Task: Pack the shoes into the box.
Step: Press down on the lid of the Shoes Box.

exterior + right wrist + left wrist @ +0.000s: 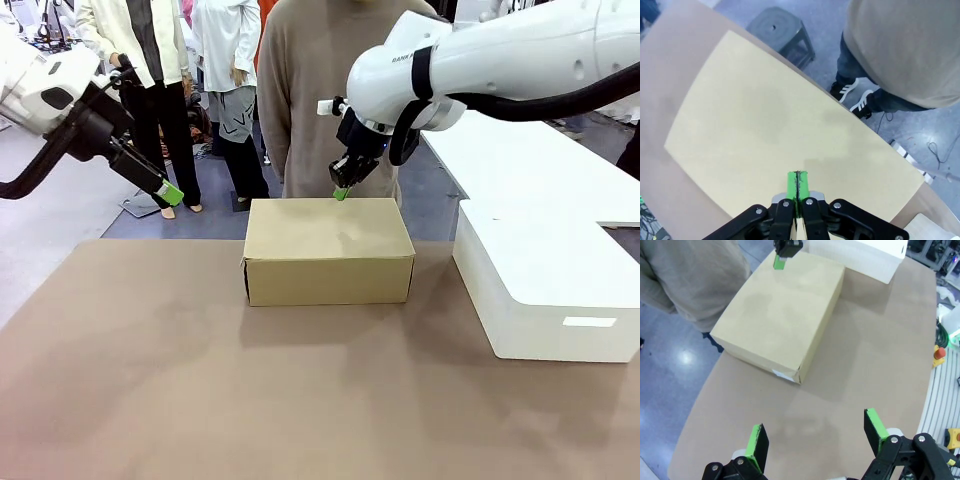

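On table, closed box (328, 250), small white label (783, 374)

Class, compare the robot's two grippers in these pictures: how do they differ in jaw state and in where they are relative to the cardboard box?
1. The left gripper has its jaws wide apart; the right gripper has its green pads pressed together, holding nothing.
2. The left gripper hangs off to the left, well away from the box; the right gripper sits just above the far edge of the box's closed lid.

Both are black with green pads.
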